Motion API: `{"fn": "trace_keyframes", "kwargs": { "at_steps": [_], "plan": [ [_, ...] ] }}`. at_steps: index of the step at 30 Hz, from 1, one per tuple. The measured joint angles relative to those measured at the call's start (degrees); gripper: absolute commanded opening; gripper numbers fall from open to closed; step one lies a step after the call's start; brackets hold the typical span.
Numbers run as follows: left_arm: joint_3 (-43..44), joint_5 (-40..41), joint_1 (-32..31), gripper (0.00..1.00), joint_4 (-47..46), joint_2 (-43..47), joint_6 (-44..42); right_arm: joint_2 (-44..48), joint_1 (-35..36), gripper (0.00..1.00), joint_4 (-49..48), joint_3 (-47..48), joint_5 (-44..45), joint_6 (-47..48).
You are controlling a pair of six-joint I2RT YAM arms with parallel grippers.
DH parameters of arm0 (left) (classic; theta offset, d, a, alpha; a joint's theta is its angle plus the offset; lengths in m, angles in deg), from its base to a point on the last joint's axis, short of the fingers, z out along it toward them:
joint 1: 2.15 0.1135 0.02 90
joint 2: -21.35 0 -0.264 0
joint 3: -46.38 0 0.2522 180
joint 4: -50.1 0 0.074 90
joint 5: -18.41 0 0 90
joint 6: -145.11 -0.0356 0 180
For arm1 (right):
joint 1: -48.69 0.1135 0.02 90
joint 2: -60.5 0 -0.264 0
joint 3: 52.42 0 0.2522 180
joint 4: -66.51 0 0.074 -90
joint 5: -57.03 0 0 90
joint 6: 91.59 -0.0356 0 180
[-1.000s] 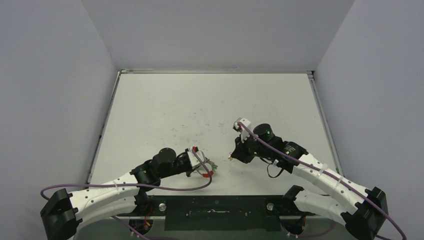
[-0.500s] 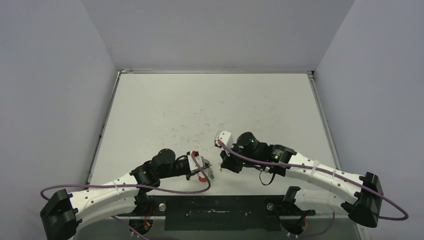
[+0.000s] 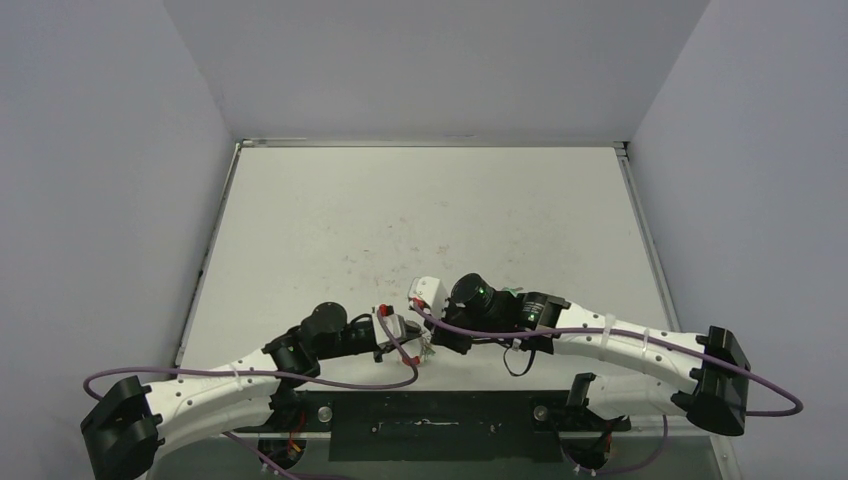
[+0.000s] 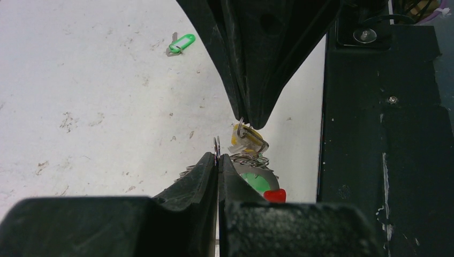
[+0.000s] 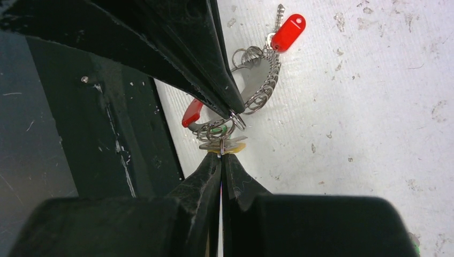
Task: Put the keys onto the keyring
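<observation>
Near the front edge of the table (image 3: 420, 220), just beside the black base plate (image 4: 375, 134), 2 grippers tip to tip, very close but apart. Left gripper (image 4: 218, 157) pressed together, pinching 1 thin wire loop at the end of the keyring (image 5: 257, 80). Right gripper (image 5: 221, 156) also pressed together, pinching the small ring of the yellow key (image 5: 234, 146), with this key held flat just beside the pinched loop. Between the 2 tips, small ring and loop close together; threaded through or only beside, not possible to tell. Keyring below the left tip: a silvery coil with 1 grey curved part and 1 red curved part; lying on the table or a little lifted, not clear. At the far end of the coil, red key (image 5: 288, 32), touching it. Under the coil, in the left wrist view, 1 green head (image 4: 255, 182). Well apart from all this, alone on the table, green key (image 4: 182, 43).
</observation>
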Motion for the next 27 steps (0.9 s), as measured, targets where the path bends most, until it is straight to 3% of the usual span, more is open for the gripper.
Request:
{"fn": "trace_keyframes", "kwargs": {
  "at_steps": [27],
  "plan": [
    [0.0, -0.6, 0.0, 0.0, -0.1, 0.7, 0.0, -5.3, 0.2, 0.0, 0.2, 3.7, 2.4, 0.4]
  ]
}}
